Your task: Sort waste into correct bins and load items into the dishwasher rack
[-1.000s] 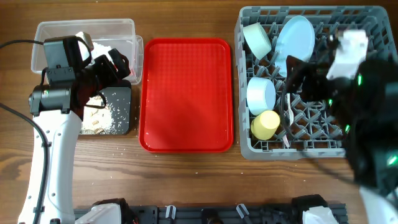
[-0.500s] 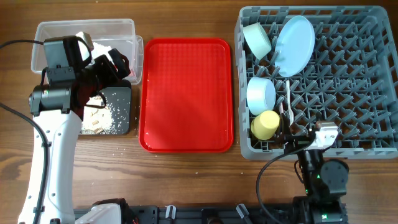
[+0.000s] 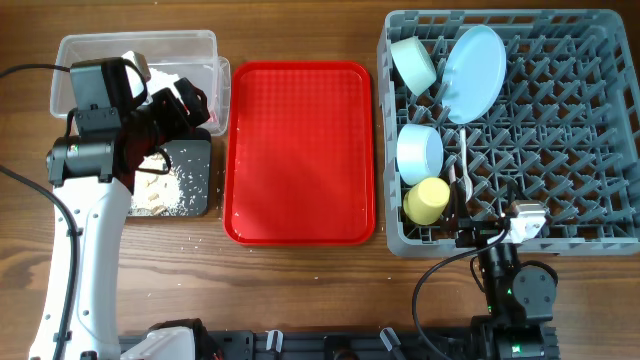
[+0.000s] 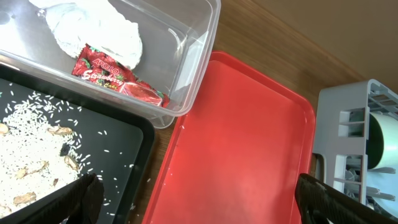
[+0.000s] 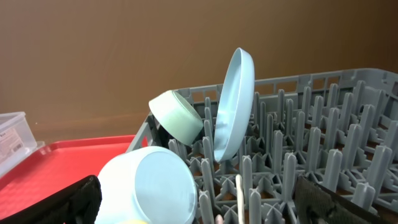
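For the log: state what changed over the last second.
The right gripper pulled back from above the large grey plastic dishwasher rack to its near edge, open and holding nothing. The left gripper, the light blue round plate and the small yellow cup stayed put.

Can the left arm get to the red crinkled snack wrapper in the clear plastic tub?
Probably yes: the left gripper hangs open close by, the clear tub has no lid, the wrapper lies exposed.
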Motion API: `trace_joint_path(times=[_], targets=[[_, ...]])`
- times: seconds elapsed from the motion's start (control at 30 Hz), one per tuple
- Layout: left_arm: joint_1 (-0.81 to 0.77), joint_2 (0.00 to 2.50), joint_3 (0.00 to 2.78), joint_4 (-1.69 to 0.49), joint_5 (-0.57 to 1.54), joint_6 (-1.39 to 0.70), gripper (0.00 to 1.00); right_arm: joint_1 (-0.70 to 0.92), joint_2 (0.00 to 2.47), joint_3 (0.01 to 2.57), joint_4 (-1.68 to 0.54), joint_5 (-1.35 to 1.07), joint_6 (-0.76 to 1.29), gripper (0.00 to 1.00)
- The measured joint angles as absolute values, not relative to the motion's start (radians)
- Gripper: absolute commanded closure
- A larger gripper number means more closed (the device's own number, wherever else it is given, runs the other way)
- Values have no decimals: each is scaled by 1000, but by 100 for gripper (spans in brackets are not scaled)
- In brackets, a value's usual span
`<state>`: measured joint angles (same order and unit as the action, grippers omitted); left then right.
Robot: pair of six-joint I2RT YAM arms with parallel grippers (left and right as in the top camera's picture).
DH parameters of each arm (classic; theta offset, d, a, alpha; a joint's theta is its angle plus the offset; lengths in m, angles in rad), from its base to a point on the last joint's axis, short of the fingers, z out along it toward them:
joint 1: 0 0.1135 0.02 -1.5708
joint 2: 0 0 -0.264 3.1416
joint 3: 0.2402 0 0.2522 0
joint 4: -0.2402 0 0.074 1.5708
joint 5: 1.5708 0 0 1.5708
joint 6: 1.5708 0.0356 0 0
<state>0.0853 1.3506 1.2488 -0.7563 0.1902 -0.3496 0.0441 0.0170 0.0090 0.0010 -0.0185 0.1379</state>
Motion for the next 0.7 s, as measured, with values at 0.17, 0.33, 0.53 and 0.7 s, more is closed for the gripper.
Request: trace_joint_path(times=[0.17, 0.33, 0.53, 0.7], targets=[[85, 1351, 1249, -756, 190, -350, 0, 44, 17, 9, 1, -19, 138, 0], [85, 1351, 1249, -756, 190, -350, 0, 44, 17, 9, 1, -19, 138, 0], [85, 1351, 1249, -756, 190, -350, 0, 44, 17, 9, 1, -19, 138, 0], [85, 1333, 1230, -755, 189, -350, 0, 44, 17, 9, 1, -19, 138, 0]])
